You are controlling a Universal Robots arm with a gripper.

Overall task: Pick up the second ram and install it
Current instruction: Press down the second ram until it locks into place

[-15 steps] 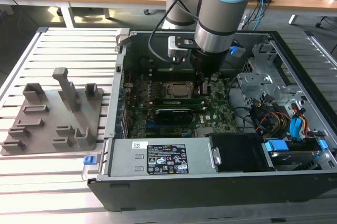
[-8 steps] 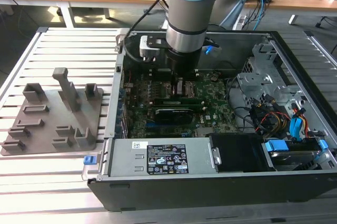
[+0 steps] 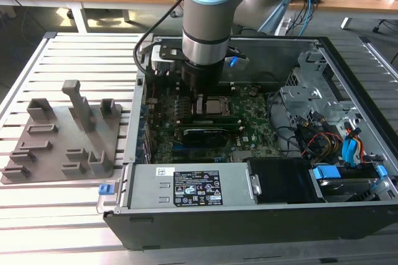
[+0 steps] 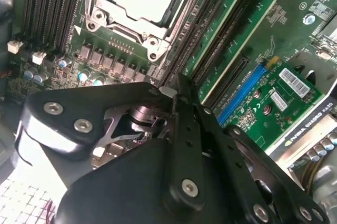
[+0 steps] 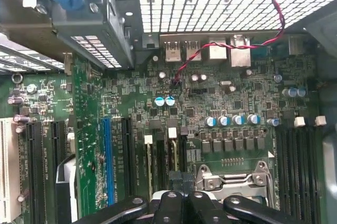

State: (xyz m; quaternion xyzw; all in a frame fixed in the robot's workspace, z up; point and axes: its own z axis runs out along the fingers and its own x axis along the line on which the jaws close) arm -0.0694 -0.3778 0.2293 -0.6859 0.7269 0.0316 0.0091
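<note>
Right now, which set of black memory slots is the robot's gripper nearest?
The set between the blue slot and the processor socket. The gripper sits right at it; the other set lies beyond the socket.

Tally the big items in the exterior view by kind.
Robot arm: 1
Open computer case: 1
Motherboard: 1
Power supply: 1
Grey plastic tray: 1
Total: 5
</note>
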